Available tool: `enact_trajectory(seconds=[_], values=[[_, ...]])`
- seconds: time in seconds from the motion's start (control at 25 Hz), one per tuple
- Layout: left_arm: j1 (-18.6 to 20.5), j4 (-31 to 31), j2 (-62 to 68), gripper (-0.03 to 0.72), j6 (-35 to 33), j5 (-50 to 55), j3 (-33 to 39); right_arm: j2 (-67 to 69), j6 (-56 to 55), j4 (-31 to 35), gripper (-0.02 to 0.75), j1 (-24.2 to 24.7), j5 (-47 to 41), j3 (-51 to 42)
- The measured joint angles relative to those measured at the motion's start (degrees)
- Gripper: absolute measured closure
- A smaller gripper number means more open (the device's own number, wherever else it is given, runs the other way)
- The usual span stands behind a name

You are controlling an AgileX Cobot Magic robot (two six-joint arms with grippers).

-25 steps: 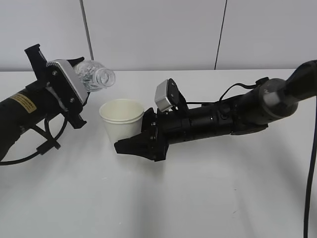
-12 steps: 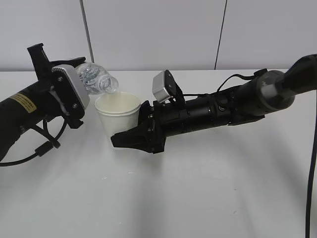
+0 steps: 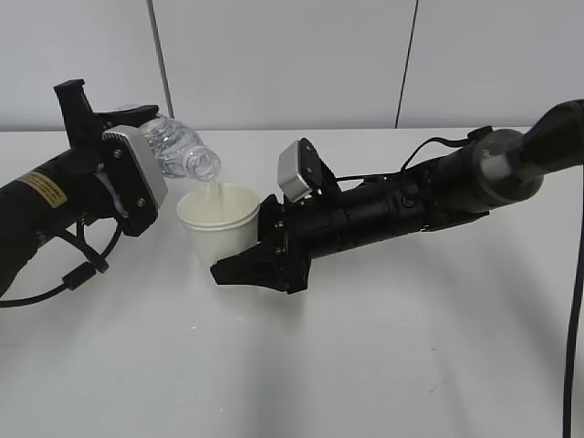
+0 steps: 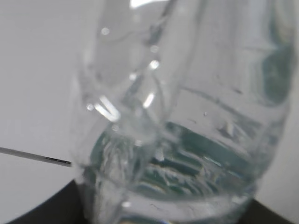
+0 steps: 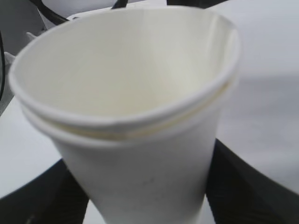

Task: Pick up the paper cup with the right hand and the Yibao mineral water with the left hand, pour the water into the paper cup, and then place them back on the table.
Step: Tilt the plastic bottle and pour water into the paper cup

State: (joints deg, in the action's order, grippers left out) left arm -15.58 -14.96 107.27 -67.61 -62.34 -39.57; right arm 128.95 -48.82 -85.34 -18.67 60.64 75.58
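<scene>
My left gripper point(image 3: 137, 187) is shut on the Yibao mineral water bottle point(image 3: 182, 151), which is tilted with its open mouth down over the paper cup point(image 3: 219, 228). A thin stream of water runs from the mouth into the cup. The bottle fills the left wrist view point(image 4: 187, 130), clear with green label showing through. My right gripper point(image 3: 246, 265) is shut on the cream-white paper cup and holds it just above the white table point(image 3: 365, 365). In the right wrist view the cup point(image 5: 135, 140) sits between the black fingers point(image 5: 247, 186); it looks like two nested cups.
A black cable point(image 3: 573, 301) hangs down at the right edge. A cable loop point(image 3: 78, 265) lies under the left arm. A grey panelled wall point(image 3: 292, 55) stands behind the table's far edge.
The bottle has tipped further down, mouth now over the cup, and water is running out. The right gripper has kept the cup in nearly the same place.
</scene>
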Motion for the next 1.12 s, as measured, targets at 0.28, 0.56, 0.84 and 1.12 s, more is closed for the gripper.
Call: enact_trajectory(seconds=[0.28, 0.56, 0.84, 1.12], values=[[0.0, 0.0, 0.0, 0.339, -1.95, 0.0, 0.0, 0.0, -0.14, -0.13, 0.199, 0.0, -3.6, 0.0], [0.0, 0.0, 0.0, 0.344, -4.41, 0.0, 0.0, 0.0, -0.14, -1.3, 0.199, 0.0, -5.08, 0.0], [0.0, 0.0, 0.0, 0.347, -4.52, 0.0, 0.0, 0.0, -1.49, -5.61, 0.199, 0.0, -5.08, 0.0], [0.0, 0.05, 0.0, 0.347, -4.58, -0.01, 0.0, 0.0, -1.62, -6.28, 0.2, 0.0, -3.33, 0.0]])
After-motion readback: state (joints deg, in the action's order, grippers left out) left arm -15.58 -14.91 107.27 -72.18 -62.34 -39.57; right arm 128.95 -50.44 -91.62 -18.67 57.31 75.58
